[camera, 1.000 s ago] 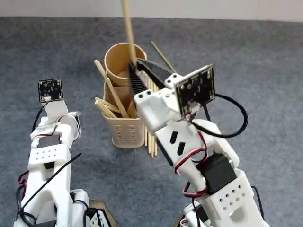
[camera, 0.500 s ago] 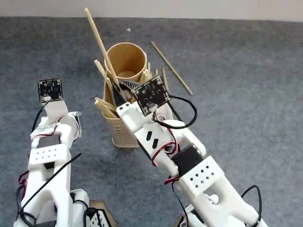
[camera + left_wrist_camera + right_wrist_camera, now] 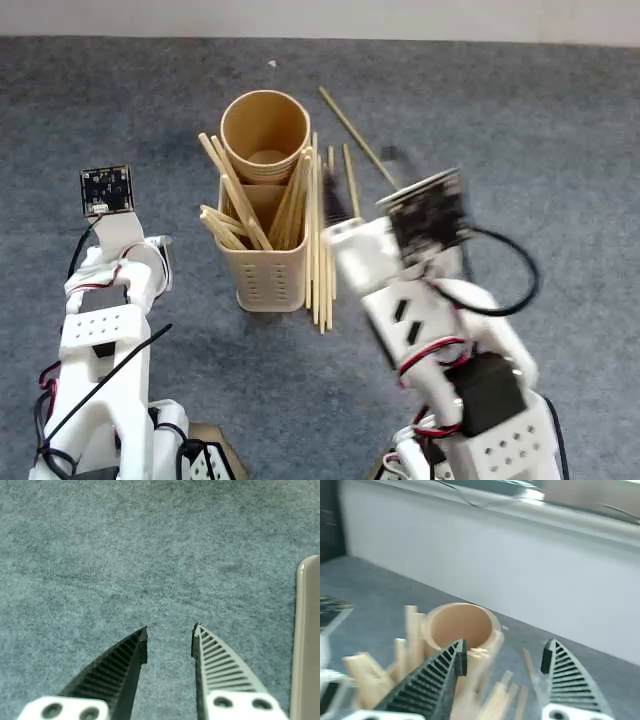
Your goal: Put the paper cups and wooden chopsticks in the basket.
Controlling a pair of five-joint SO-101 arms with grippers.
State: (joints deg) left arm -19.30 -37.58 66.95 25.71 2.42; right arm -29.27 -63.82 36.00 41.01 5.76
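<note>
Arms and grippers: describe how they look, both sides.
Both arms are white plastic with red and black wires. The left arm has a bracket with rows of holes; the right arm trails a looping black cable. Each wrist carries a black square board. The left gripper and right gripper have ribbed fingers tapering to points; the left pairs black with grey.

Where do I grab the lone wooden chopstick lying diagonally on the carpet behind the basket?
Grip the lone wooden chopstick near its middle, likely from straight above, right tool straddling it crosswise: it lies flat on the grey carpet, apart from the beige basket.
</note>
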